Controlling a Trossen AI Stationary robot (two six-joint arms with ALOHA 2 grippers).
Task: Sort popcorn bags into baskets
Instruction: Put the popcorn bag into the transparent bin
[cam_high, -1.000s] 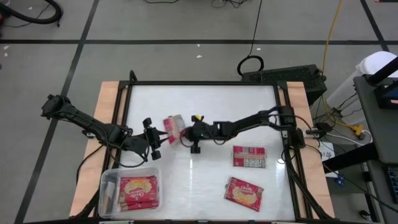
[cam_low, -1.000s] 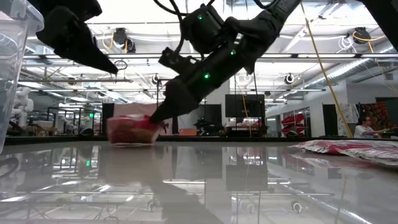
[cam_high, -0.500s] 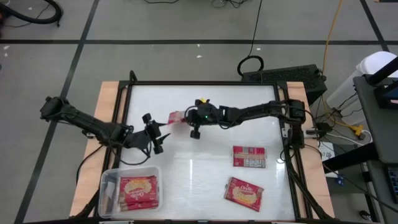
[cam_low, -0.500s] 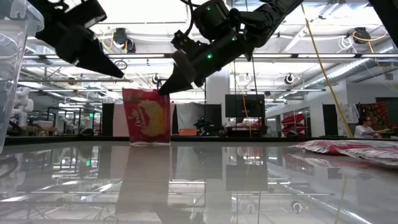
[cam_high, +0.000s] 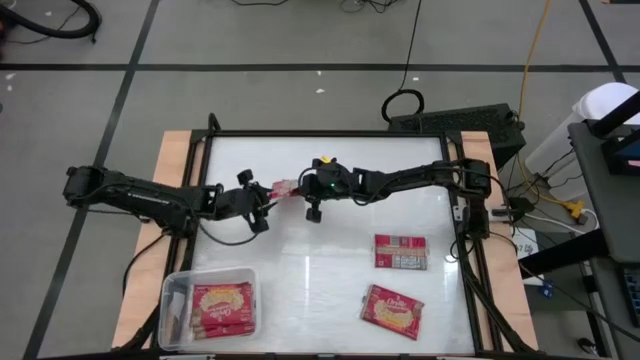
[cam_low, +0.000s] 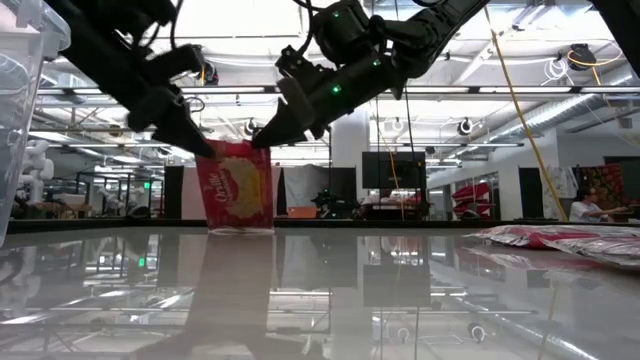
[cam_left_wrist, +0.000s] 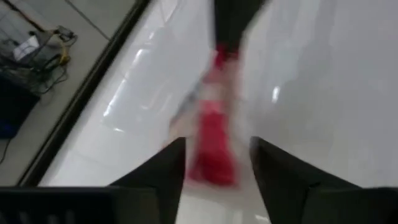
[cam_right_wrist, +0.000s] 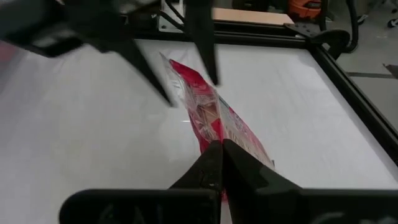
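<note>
Lower left: one clear basket (cam_high: 175, 300) holding one popcorn bag (cam_high: 222, 306). Centre: left gripper (cam_high: 268, 205) spread around an upright bag (cam_high: 284, 188), right gripper (cam_high: 296, 190) pinching it. Two bags (cam_high: 400, 251) (cam_high: 392, 309) lower right. Glossy white table (cam_high: 330, 280); workshop behind.

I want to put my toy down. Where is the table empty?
Bare spots: the far strip behind both arms, and the near middle between the clear tub and two flat popcorn bags. Crowded: the middle, where the right gripper and left gripper meet at an upright bag.
</note>
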